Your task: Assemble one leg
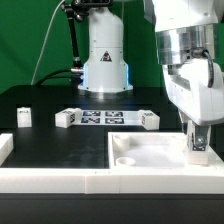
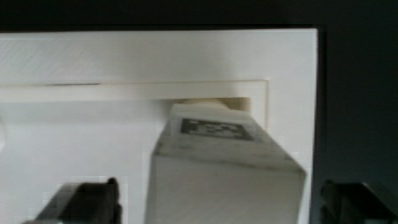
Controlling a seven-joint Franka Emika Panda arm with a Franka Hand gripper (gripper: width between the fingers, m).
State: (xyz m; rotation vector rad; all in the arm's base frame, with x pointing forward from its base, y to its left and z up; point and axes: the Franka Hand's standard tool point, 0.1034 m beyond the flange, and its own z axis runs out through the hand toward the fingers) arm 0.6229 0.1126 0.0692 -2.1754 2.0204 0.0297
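My gripper (image 1: 197, 138) is at the exterior view's right and is open around a white leg (image 1: 198, 152), which stands upright. The leg's lower end is at the near right corner of the large flat white panel (image 1: 150, 150). In the wrist view the leg (image 2: 214, 150) is between my two dark fingers (image 2: 86, 200), with a tag mark on its side. Its far end reaches a recess in the panel (image 2: 107, 60). I cannot tell whether it is seated. A round socket (image 1: 124, 157) shows on the panel's left side.
Three more loose legs (image 1: 24, 117) (image 1: 68, 118) (image 1: 149, 120) lie on the black table behind the panel, around the marker board (image 1: 105, 118). A white rail (image 1: 60, 180) runs along the front and left. The robot base (image 1: 103, 60) stands at the back.
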